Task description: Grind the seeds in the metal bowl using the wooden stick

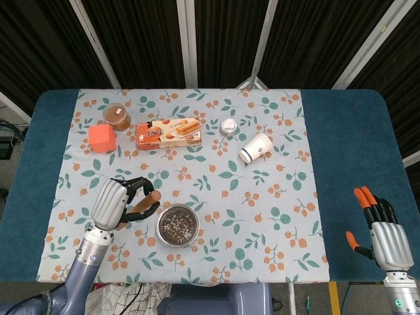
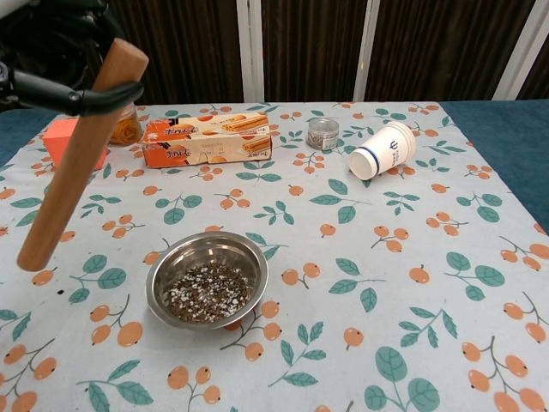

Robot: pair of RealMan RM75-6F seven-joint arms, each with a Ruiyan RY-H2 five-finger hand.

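Observation:
The metal bowl holds dark and pale seeds and sits near the table's front, left of centre. My left hand grips the wooden stick near its top, raised well above the cloth. In the chest view the stick hangs steeply, its lower end to the left of the bowl. In the head view only the stick's upper end shows past the fingers. My right hand is off at the front right, fingers apart, holding nothing.
At the back of the floral cloth stand an orange cube, a plastic jar, a biscuit box, a small clear jar and a tipped paper cup.

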